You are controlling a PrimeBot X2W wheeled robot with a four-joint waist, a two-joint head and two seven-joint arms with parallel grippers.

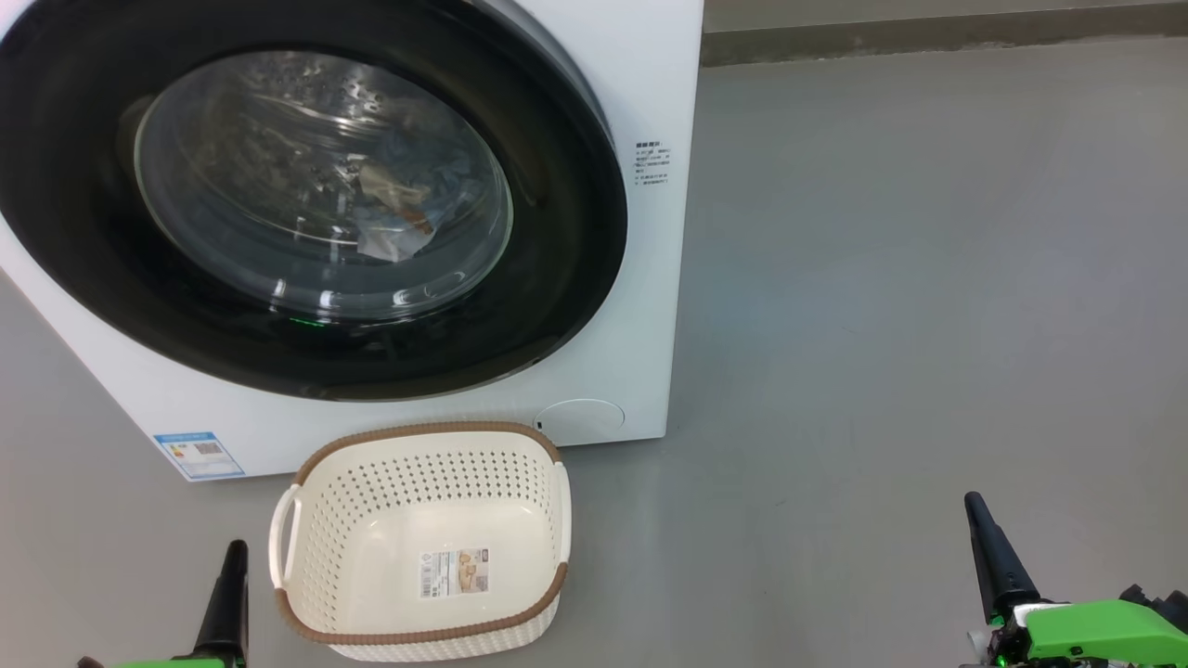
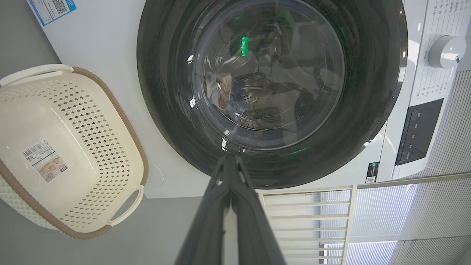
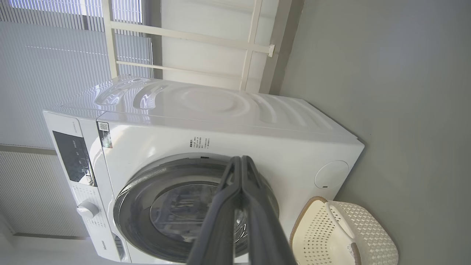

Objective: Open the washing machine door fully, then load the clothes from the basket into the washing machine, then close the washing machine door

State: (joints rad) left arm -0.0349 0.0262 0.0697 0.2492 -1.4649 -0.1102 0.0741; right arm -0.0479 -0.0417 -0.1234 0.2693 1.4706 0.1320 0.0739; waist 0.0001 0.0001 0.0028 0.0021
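Grey floor (image 1: 882, 278) runs smooth and bare ahead of my right gripper (image 1: 973, 506), out to a darker strip (image 1: 928, 42) along its far edge. Two things stand on it. The white washing machine (image 1: 654, 83) sits flat on the floor, ahead of my left gripper (image 1: 236, 552) and beyond its tips. The cream basket (image 1: 427, 430) rests open side up just to the right of my left gripper, well left of my right one, close to the machine's foot. Whether the two touch I cannot tell.

Closed: left gripper (image 1: 236, 557), right gripper (image 1: 975, 508)
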